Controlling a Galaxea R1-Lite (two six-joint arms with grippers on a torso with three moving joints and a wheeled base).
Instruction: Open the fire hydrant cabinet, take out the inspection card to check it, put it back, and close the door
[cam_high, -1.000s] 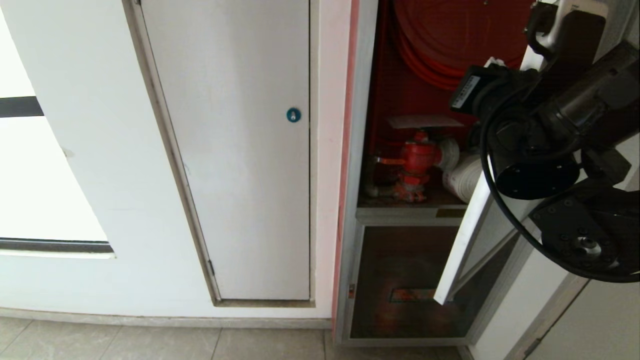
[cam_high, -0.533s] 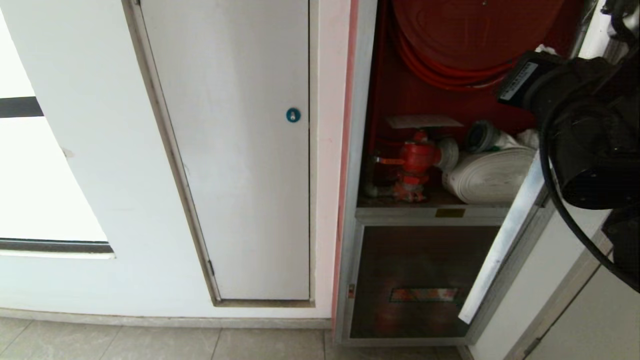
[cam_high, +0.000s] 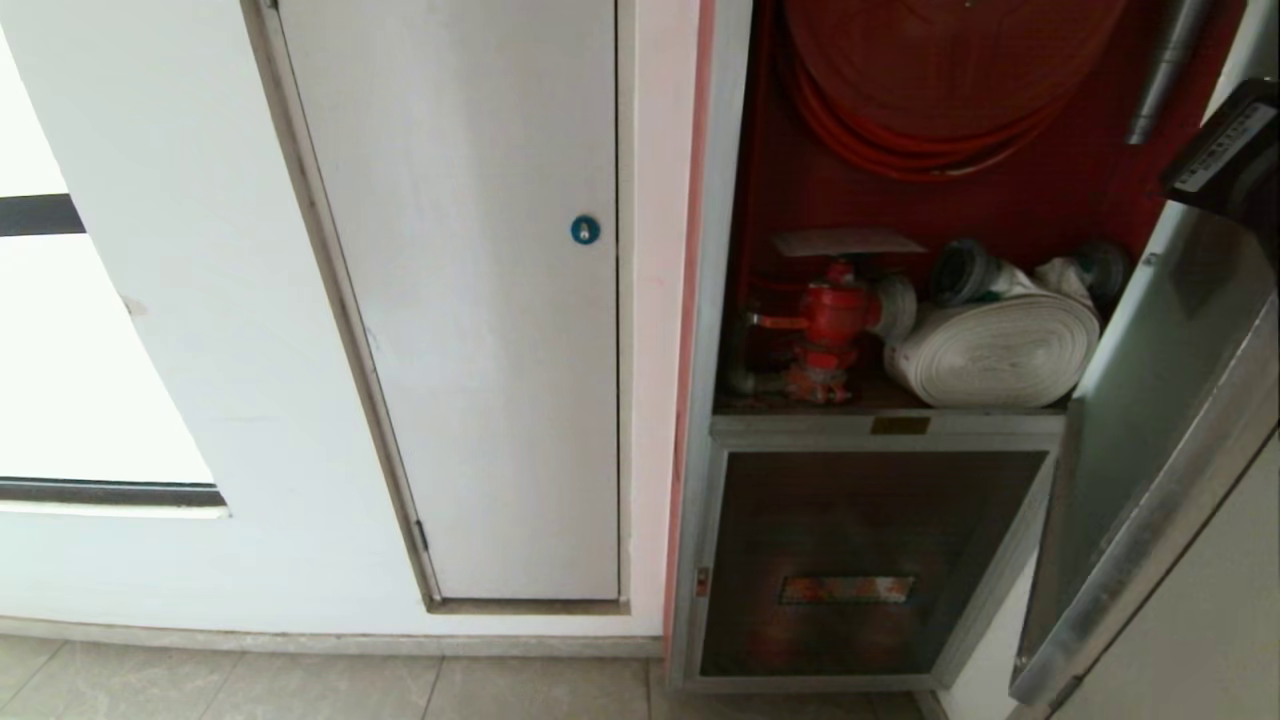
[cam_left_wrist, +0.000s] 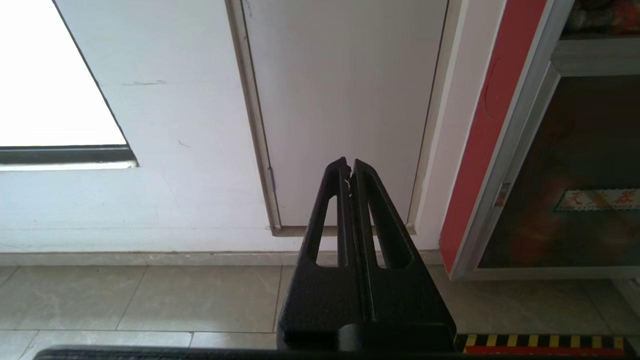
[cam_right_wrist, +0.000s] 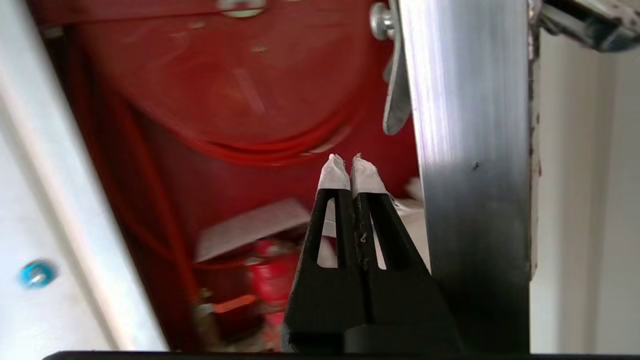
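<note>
We face a white wall (cam_high: 180, 330) over a pale tiled floor (cam_high: 300, 690), with a bright window (cam_high: 60, 370) at the left edge of the head view. A plain white door (cam_high: 480, 300) with a small blue round lock (cam_high: 586, 230) fills the centre. To its right the fire cabinet (cam_high: 720, 300) stands open: a red hose (cam_high: 900, 130) coiled in the upper right, a red valve (cam_high: 835, 315) below it, a rolled white hose (cam_high: 1000, 350) beside the valve. A pale flat sheet (cam_high: 848, 242) sits just above the valve; we cannot tell if it is the inspection card. The cabinet door (cam_high: 1150, 480) is swung out at the lower right.

The left pincer (cam_left_wrist: 350, 167) is clenched and empty, pointing at the foot of the wall. The right pincer (cam_right_wrist: 351, 162) is clenched on nothing, just beside the door's metal edge.

A second ago the right arm covered the right of the head view; now only a dark corner (cam_high: 1230, 150) shows, and the door has swung wider.
</note>
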